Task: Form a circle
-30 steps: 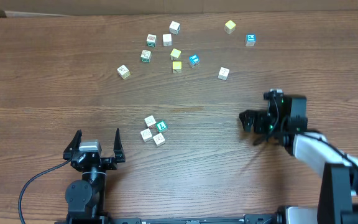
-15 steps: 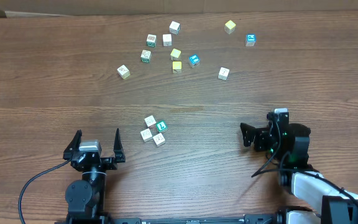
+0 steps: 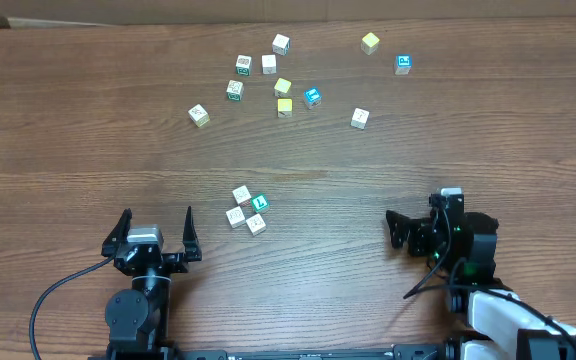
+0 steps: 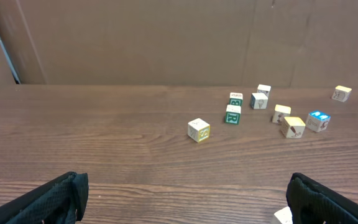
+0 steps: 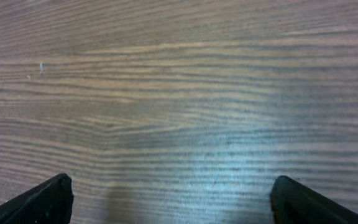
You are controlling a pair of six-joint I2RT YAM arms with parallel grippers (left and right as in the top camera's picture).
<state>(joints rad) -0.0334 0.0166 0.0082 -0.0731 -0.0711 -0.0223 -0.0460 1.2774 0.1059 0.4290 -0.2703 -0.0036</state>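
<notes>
The circle is a tight ring of small whitish printed cubes near the table's middle front, one of them green-faced. My left gripper stands open just left of and in front of it, with nothing between its fingers. In the left wrist view the left gripper frames bare wood, and a white cube corner peeks beside the right finger. My right gripper is open at the front right, well apart from the ring. The right wrist view shows the right gripper over bare wood only.
Loose yellow, blue and white cubes lie scattered at the far side, such as a whitish one, a blue one and a yellow one. Several show in the left wrist view, the nearest being a white cube. A brown wall backs the table.
My right arm has drawn back toward the table's front edge, staying open. The left arm and all cubes have not moved.
</notes>
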